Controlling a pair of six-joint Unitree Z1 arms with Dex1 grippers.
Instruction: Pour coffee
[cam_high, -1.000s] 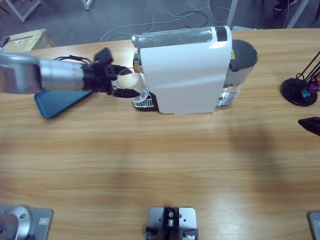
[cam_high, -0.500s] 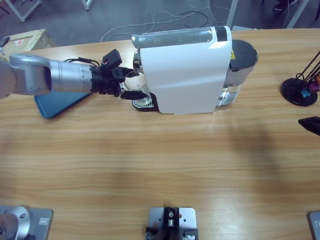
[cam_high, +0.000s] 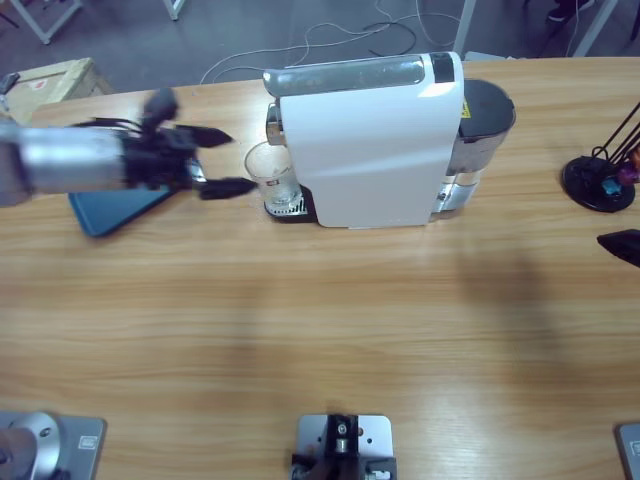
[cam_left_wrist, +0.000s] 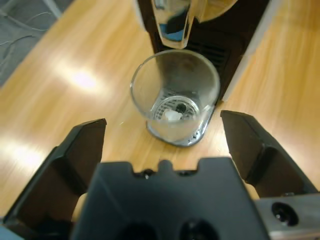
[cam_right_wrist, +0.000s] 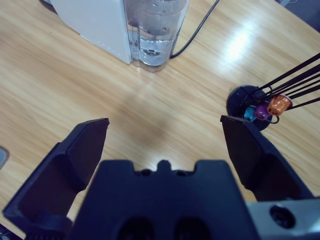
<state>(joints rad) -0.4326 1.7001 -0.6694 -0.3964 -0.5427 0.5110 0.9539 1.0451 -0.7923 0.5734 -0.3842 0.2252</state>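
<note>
While the clear, empty drinking glass (cam_high: 270, 172) stands on the small metal drip grate (cam_high: 287, 206) beneath the spout of the white box-shaped coffee machine (cam_high: 368, 140), upper centre of the high view, the left end effector (cam_high: 218, 160) sits just left of it, jaws spread wide and gripping nothing. At far left, a flat blue tray (cam_high: 112, 208) lies on the wooden worktop (cam_high: 320, 320) under the silver forearm. The left wrist view confirms the glass (cam_left_wrist: 175, 95) free of both jaws, centred under the spout. Right of the machine, its grey water tank (cam_high: 482, 125) is attached; a black capsule stand (cam_high: 598, 182) occupies the right edge. The right end effector (cam_right_wrist: 165, 137), jaws open and empty, hovers above bare worktop, well apart from the machine. Judged step: cup placement complete. The next move likely calls for starting the brew, so a press on the machine's top control.
</note>
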